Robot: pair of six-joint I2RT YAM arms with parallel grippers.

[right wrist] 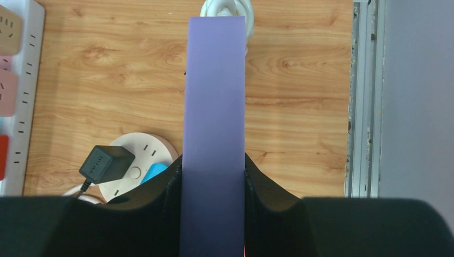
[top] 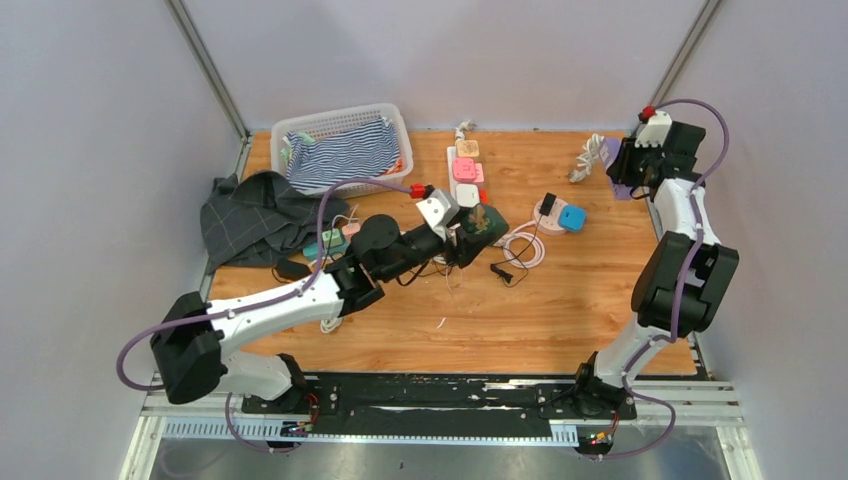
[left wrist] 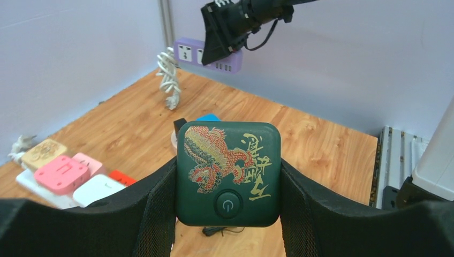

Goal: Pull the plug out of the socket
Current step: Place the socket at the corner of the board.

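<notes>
The left pincer (left wrist: 229, 182) clamps the green plug (left wrist: 229, 160); the right pincer (right wrist: 214, 182) clamps the purple power strip (right wrist: 214, 96). Draw the plug straight, untwisted; its socket appears hidden.

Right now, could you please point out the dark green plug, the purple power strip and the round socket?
dark green plug (left wrist: 217, 160): left wrist view, dragon-printed face.
purple power strip (right wrist: 214, 107): right wrist view, plain side.
round socket (right wrist: 142, 145): right wrist view, bare top.
</notes>
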